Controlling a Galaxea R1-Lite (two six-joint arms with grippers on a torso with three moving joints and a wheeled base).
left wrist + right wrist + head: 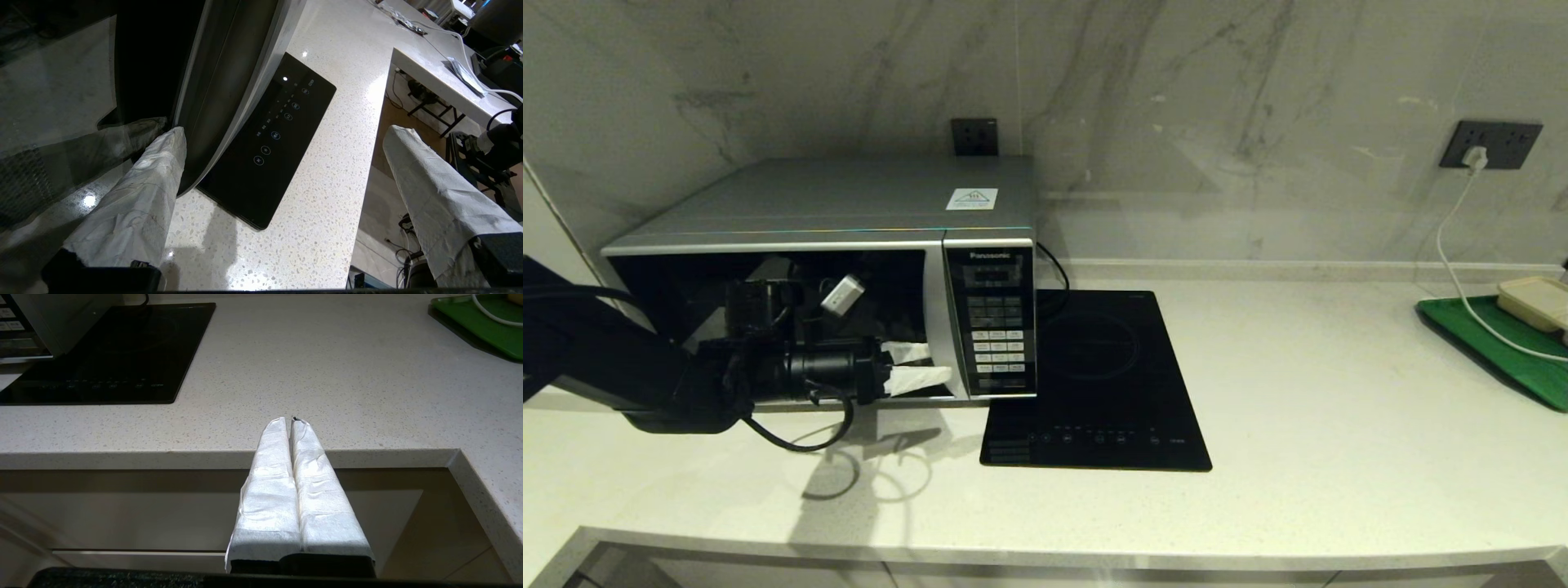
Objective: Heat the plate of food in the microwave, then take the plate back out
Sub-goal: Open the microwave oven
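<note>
Left gripper (917,366), lowest and nearest in the head view at lower left of the frame, stood with its jaws wide and empty in front of the microwave (849,261). One wrapped finger (143,188) lay at the edge of the curved silver handle strip (229,94); whether it touched the strip could not be determined. The strip's long axis ran vertically down the door front, just right of the jaws in the head view, so the left arm was the nearer one for any pull on the door. Right gripper (291,421) was parked below the table (1298,367) edge, jaws pressed together and empty. An induction hob (1094,384) lay beside the microwave. No plate of food was visible in any view; its location could not be determined.
</note>
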